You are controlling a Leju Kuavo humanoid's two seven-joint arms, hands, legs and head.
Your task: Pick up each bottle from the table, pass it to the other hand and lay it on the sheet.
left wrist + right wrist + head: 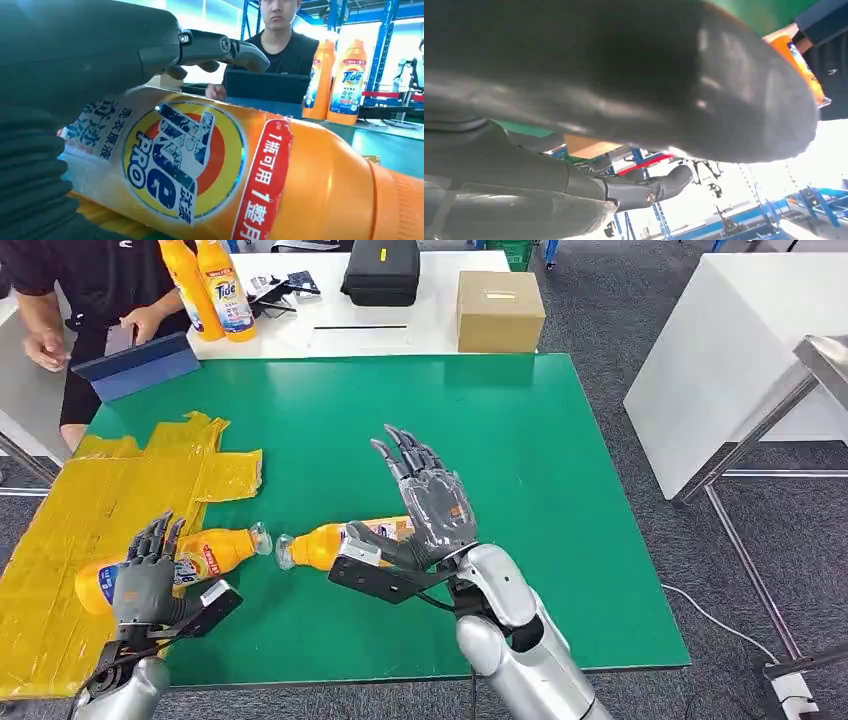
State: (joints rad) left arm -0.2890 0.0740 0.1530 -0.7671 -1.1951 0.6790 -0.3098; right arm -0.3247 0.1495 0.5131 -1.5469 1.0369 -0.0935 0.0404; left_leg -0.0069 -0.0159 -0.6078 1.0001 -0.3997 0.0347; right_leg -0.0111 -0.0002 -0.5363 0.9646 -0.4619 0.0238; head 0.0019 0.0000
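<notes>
Fingers [150, 537] of left hand [146, 580] open above bottle [205, 553]; right hand [430, 502] spread wide.

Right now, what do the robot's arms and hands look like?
Both arms are shiny silver, rounded tubes. The right hand has a grey palm with a small orange mark and long, dark, pointed fingers. The left hand is dark grey too. A flat black block sits at each wrist, and thin black cables run along them. Up close, there is a grey ribbed cover.
</notes>
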